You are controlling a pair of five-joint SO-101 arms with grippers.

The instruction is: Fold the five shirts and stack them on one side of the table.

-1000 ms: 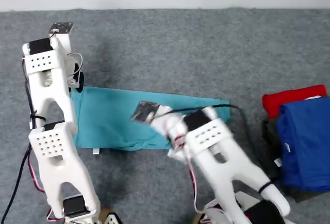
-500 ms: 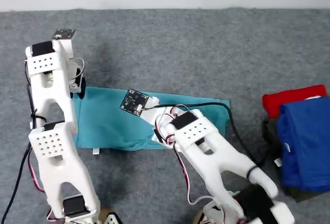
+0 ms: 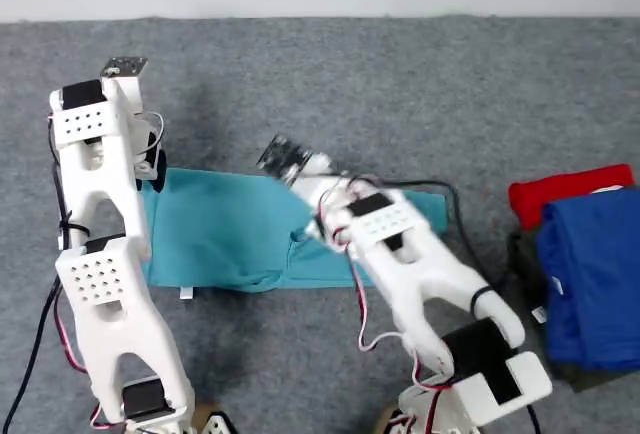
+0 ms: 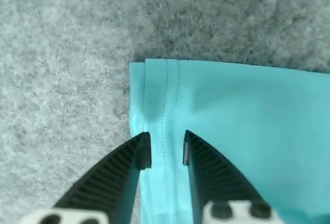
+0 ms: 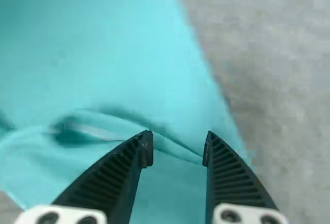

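Note:
A teal shirt [image 3: 220,224] lies spread lengthwise across the middle of the grey table. My left gripper [image 4: 165,149] is at its left end, open, with its tips straddling the stitched hem [image 4: 162,100] near the corner. The right arm [image 3: 385,224] reaches over the shirt's right half. My right gripper [image 5: 178,149] is open just above the teal cloth [image 5: 93,48], and a raised ridge of fabric runs between its fingertips. A small pucker [image 3: 300,242] shows in the shirt beside that arm's wrist.
At the table's right edge is a stack of folded shirts: red [image 3: 560,194] at the back, blue [image 3: 595,274] on top, a dark one [image 3: 525,264] underneath. Bare grey table [image 3: 400,94] stretches behind the teal shirt.
The right arm has swung from the shirt's front edge toward the back and left across the cloth, and a pucker has formed there. The left arm shifted only slightly.

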